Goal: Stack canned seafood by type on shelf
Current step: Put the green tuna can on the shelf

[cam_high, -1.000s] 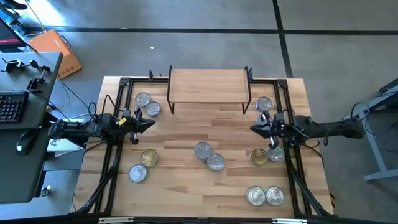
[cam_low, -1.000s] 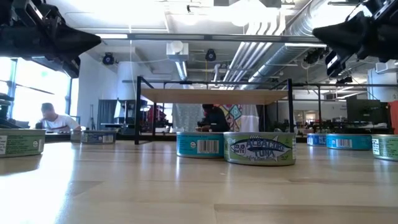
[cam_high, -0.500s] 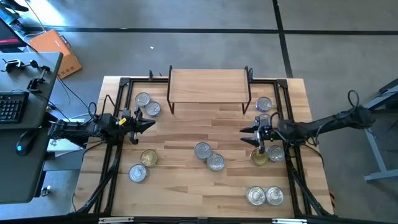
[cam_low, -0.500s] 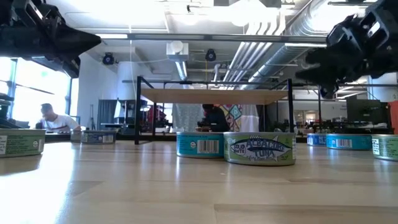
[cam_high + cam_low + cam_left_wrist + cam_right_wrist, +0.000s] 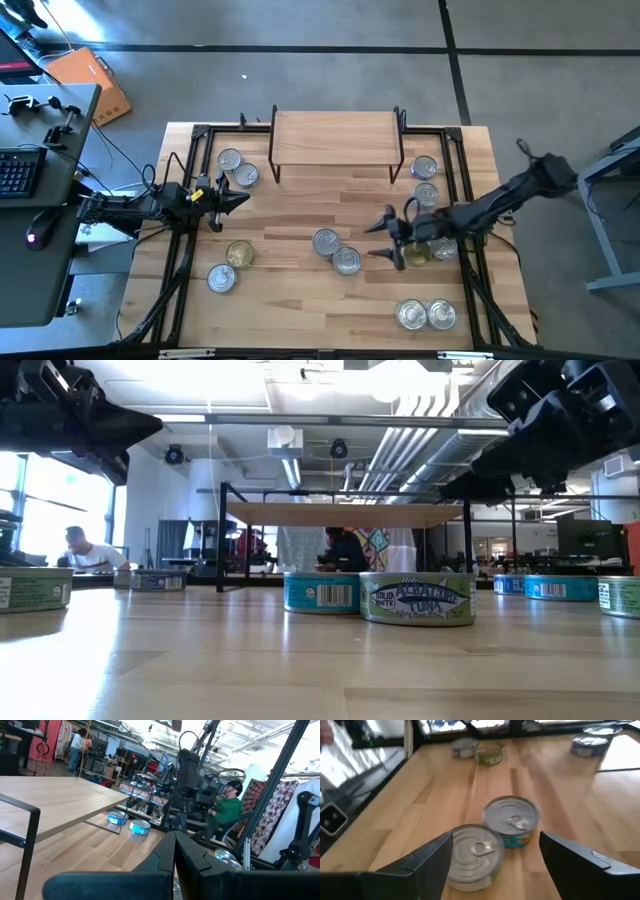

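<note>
- Spread across the light wooden tabletop [image 5: 300,310], the canned seafood is sitting in loose pairs, and the shelf [image 5: 335,138] at the far edge is showing nothing on top
- Progress, as I am judging it: stacking is not yet begun, since every tin in sight is lying on the tabletop, so all the sorting and lifting is remaining
- 2 silver-topped tins, the centre pair [image 5: 336,251], are touching each other near the middle
- 2 tins are resting beside the shelf's left legs [image 5: 238,167], 2 more beside its right legs [image 5: 424,178]
- 1 gold-topped tin [image 5: 239,253] is lying just beside a silver one on the left, and another gold-topped tin [image 5: 416,254] is lying under the right arm
- 2 front tins [image 5: 426,315] are sitting at the near right corner
- Right end effector [image 5: 388,237] is hanging above the tabletop just right of the centre pair, fingers spread wide and gripping nothing; its wrist view is framing those 2 tins between the fingers
- Left end effector [image 5: 232,198] is waiting at the left side, its fingertips drawn together, carrying nothing
</note>
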